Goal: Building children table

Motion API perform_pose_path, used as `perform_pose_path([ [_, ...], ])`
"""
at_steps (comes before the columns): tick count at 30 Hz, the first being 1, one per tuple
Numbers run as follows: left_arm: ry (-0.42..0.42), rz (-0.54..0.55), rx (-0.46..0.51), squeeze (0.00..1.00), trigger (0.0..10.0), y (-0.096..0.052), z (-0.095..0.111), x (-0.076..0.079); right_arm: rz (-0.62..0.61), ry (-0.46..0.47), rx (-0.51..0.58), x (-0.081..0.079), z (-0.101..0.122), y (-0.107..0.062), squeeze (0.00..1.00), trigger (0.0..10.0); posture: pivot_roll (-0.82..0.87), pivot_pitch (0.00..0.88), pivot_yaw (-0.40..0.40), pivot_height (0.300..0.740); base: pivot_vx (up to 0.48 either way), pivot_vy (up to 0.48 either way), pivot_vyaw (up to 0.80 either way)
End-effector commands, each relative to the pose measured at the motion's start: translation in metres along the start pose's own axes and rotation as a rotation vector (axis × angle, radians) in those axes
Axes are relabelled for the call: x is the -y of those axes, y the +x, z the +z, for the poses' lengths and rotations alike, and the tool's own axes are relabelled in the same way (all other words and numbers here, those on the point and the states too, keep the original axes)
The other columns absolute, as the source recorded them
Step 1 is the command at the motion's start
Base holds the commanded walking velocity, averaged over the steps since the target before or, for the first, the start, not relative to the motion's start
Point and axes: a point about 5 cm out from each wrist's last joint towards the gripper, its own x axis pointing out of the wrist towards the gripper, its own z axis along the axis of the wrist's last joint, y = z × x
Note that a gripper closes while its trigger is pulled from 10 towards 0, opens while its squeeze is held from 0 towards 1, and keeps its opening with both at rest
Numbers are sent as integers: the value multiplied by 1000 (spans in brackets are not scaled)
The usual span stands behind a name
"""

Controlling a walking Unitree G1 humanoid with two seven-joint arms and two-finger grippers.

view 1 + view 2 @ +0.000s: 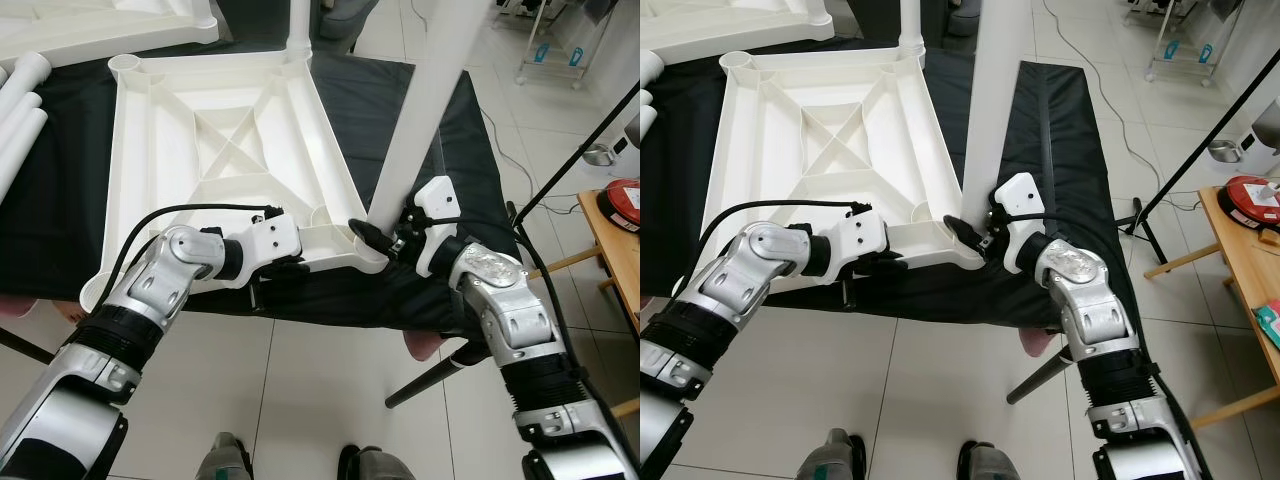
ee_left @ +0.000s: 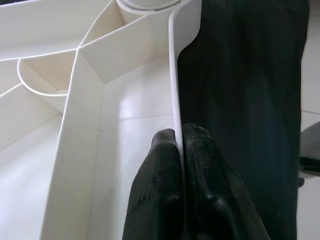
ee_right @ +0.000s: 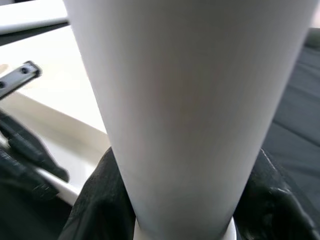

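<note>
Upturned white tabletop point(image 1: 215, 150) fills centre-left of frame on black cloth point(image 1: 450, 180). Left gripper point(image 2: 180, 150) pinched on its near rim. Right gripper point(image 1: 385, 240) clamped around white leg point(image 1: 420, 130), foot at corner socket point(image 1: 368, 255). Risk: leg leans, could jam crooked or pop out; rim pinch may slip.

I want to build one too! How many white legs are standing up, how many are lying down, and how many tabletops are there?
Upright white plastic tube legs: 2
Loose white plastic tube legs lying down: 4
White plastic tabletops: 2
Total: 8
</note>
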Motion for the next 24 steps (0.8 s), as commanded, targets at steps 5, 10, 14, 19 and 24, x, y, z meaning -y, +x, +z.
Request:
perform_pose_path([
  [5,21,55,177,0,0,22,33,-8,-347,33,-251,0,-45,-12,0,0,170,185,-39,740,0,0,0],
  [10,25,61,207,0,0,34,46,-15,-614,96,-303,-4,-53,-23,0,0,163,189,-36,740,0,0,0],
  [14,34,51,227,0,0,41,55,-17,-714,225,-345,-18,-65,-26,0,0,152,197,-19,740,0,0,0],
  [19,42,29,222,0,0,43,55,-16,-663,360,-389,-28,-73,-22,0,0,151,196,-14,740,0,0,0],
  [24,40,24,215,0,0,42,52,-16,-698,389,-412,-18,-74,-26,0,0,152,196,-7,740,0,0,0],
])
